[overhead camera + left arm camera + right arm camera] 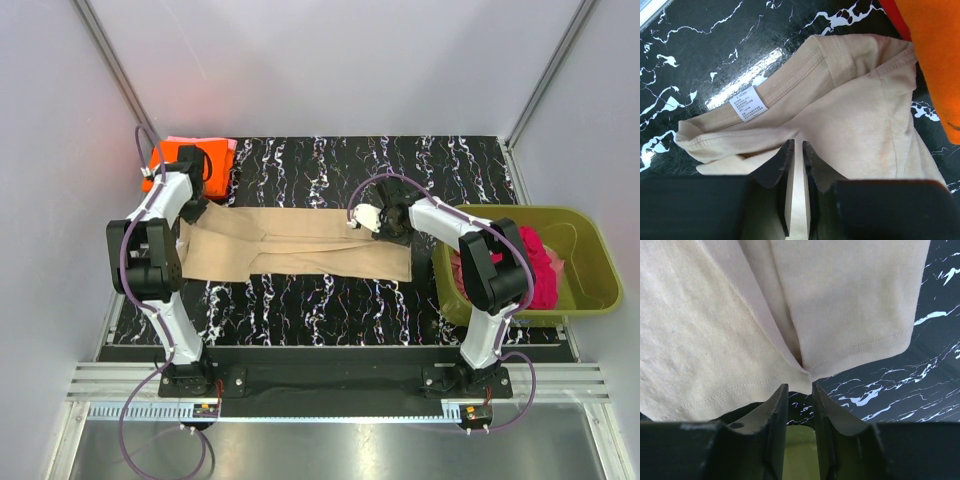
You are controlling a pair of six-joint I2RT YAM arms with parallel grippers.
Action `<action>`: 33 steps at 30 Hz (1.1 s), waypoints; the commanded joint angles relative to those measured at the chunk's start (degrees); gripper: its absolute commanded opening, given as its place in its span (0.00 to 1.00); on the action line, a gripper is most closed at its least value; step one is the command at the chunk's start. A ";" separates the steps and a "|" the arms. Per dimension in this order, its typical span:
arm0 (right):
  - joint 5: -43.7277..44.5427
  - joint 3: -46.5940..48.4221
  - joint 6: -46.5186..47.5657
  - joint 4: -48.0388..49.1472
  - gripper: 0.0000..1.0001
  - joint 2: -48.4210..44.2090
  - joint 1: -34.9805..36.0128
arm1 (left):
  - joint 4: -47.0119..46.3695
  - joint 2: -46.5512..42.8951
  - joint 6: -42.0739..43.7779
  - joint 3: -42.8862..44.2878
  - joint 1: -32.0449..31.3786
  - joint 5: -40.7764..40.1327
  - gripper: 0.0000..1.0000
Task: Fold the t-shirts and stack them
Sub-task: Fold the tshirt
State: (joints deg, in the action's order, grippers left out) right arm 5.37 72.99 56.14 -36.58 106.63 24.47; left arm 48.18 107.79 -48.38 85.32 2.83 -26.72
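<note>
With the tan shirt folded lengthwise across mid-frame, left gripper a narrow slit at its collar end (pinching or not, impossible to tell) and right gripper slightly apart, empty, at the hem, catch both layers squarely before folding across.

**Both arms bent at the elbow and reached forward, end effectors lowered and parted**

The left arm is raised from its base with the elbow pushed outward to the left, and the forearm is carried forward. The left end effector is held low, its jaws only a slit apart. The right arm is bent at the elbow and its forearm is stretched inward toward the centre, with the wrist pitched down. The right end effector is seen with its jaws parted somewhat wider.
</note>
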 commanded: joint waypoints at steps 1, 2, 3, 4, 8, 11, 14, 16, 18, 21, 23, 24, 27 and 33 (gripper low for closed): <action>0.96 1.19 -0.50 1.77 0.28 -0.63 -0.30 | 0.59 -0.39 -0.57 3.27 -0.11 -2.20 0.18; 1.05 1.01 -0.59 1.77 0.27 -0.63 -0.21 | 0.77 -0.56 -0.40 3.54 -0.02 -2.20 0.19; 1.22 1.10 -0.77 1.77 0.27 -0.63 -0.21 | 0.95 -0.91 -0.22 3.71 0.07 -2.37 0.24; 2.18 1.27 -1.20 2.12 0.26 -0.63 -0.30 | 1.56 -1.17 0.04 3.89 -0.02 -2.63 0.27; 4.74 5.74 -6.11 2.65 0.21 -2.21 0.05 | 2.26 -5.73 1.88 3.72 0.07 -3.34 0.36; 8.51 9.62 -14.63 2.91 0.22 -4.41 1.45 | 2.18 -10.47 3.47 1.53 -0.02 -2.46 0.35; 13.61 13.22 -25.35 2.65 0.27 -6.34 4.26 | 2.09 -15.13 4.96 -1.72 0.07 0.34 0.34; 11.88 17.50 -35.59 -1.18 0.25 -6.52 6.19 | 1.83 -17.42 4.61 -4.27 0.24 3.42 0.34; 10.11 20.25 -42.31 -5.15 0.03 -5.39 7.17 | 0.52 -21.03 4.52 -9.01 0.33 10.15 0.34; 5.82 22.38 -55.22 -12.72 0.00 -1.70 8.58 | -7.21 -25.51 5.67 -18.06 0.42 22.37 0.34; -0.78 19.14 -59.11 -12.73 0.00 -0.55 9.36 | -9.50 -27.36 3.82 -22.71 -0.10 25.21 0.33; -2.27 18.07 -62.87 -12.64 0.00 -0.20 9.54 | -10.03 -27.80 3.73 -23.87 -0.28 25.83 0.33; -6.76 11.84 -68.77 -8.10 0.00 -0.80 10.51 | -10.74 -28.42 3.91 -26.69 -0.55 25.32 0.33; -9.85 4.80 -73.89 -1.14 0.00 -2.22 11.83 | -12.24 -24.39 2.95 -29.24 -1.60 21.37 0.34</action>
State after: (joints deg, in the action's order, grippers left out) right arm -1.08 78.00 -11.22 -42.92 105.19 35.27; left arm 39.90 81.47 -44.64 56.58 1.85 -4.45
